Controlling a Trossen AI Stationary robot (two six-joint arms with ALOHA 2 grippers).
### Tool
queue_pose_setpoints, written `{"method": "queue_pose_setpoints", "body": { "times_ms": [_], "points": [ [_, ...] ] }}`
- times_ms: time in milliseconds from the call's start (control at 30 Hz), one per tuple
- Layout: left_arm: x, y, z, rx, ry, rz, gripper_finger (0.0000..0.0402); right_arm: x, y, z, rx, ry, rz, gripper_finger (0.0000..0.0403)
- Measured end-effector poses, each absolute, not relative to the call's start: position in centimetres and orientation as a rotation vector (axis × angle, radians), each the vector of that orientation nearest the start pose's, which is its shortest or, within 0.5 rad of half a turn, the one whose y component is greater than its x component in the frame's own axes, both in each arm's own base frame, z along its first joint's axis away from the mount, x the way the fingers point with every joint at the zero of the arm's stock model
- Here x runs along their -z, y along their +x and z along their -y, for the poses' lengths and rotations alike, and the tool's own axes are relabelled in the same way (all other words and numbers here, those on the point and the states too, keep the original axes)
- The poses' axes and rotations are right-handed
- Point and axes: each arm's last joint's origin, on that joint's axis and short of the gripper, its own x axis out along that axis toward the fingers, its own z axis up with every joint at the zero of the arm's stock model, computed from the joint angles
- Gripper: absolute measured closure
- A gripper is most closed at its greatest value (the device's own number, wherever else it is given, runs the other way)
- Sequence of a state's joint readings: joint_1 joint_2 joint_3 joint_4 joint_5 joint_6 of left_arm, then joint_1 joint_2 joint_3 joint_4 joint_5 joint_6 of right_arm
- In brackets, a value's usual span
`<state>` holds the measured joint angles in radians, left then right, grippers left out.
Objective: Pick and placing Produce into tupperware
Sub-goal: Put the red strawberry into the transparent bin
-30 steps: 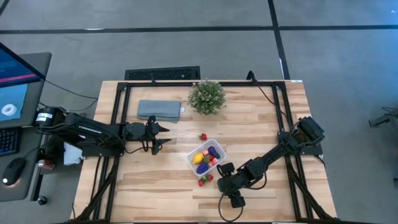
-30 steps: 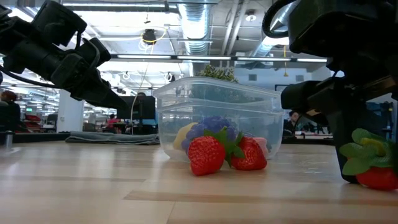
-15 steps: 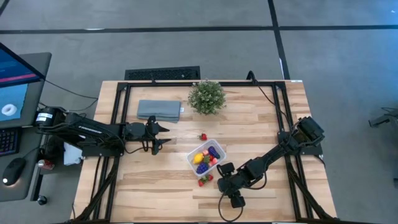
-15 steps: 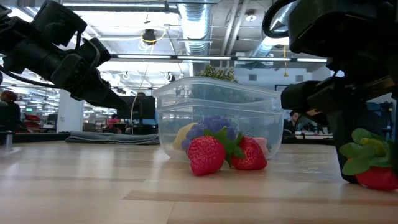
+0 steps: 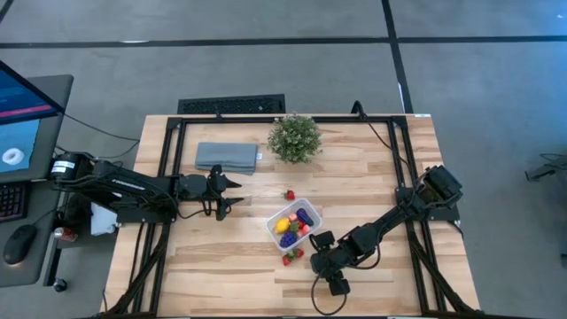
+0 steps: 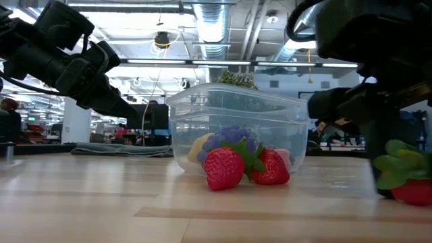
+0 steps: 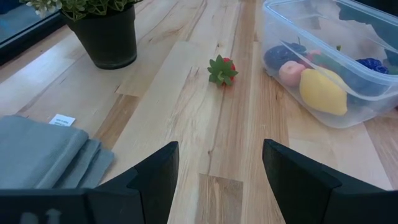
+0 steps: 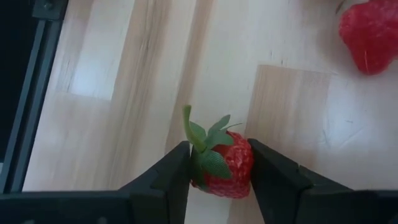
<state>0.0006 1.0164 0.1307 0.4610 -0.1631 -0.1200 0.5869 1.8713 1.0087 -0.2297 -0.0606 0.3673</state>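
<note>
Our right gripper (image 8: 219,171) is clenched on a strawberry (image 8: 222,163) low over the bench (image 5: 372,168), just beside the tub (image 5: 295,222) that holds the yellow and purple pieces. Two more strawberries (image 6: 246,167) lie against the tub's near wall, another (image 7: 222,70) beyond it. Our left gripper (image 7: 216,168) waits released near the cloth (image 5: 227,157).

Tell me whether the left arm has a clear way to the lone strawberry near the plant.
Probably yes. The left gripper is open and faces the strawberry across bare table. The plant and tupperware stand off to either side, and the right gripper is busy with another strawberry.
</note>
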Motion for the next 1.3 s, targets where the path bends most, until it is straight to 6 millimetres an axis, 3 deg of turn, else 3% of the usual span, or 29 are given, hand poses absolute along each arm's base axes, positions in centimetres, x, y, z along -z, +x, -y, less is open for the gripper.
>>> {"method": "queue_pose_setpoints", "body": {
  "times_ms": [133,333,600,900,1067,1300],
  "points": [
    [-13.7,17.0,-0.5,-0.186,-0.083,-0.412,0.0178,-13.0,28.3,-19.1,-0.377,0.035,-1.178,0.0223],
    [-13.7,17.0,-0.5,-0.186,-0.084,-0.407,0.0178,-15.7,27.7,-18.6,-0.389,0.047,-1.143,0.0227],
    [-13.7,17.1,-0.5,-0.186,-0.083,-0.405,0.0178,-20.4,27.2,-17.4,-0.444,0.026,-0.97,0.0224],
    [-13.7,17.1,-0.5,-0.185,-0.083,-0.405,0.0178,-25.1,26.8,-14.3,-0.463,-0.049,-0.771,0.0229],
    [-13.7,17.1,-0.5,-0.185,-0.082,-0.406,0.0178,-26.0,27.3,-12.4,-0.435,-0.089,-0.719,0.0229],
    [-13.7,17.0,-0.5,-0.184,-0.073,-0.41,0.0178,-25.6,28.8,-9.6,-0.363,-0.126,-0.718,0.0218]
  ]
}}
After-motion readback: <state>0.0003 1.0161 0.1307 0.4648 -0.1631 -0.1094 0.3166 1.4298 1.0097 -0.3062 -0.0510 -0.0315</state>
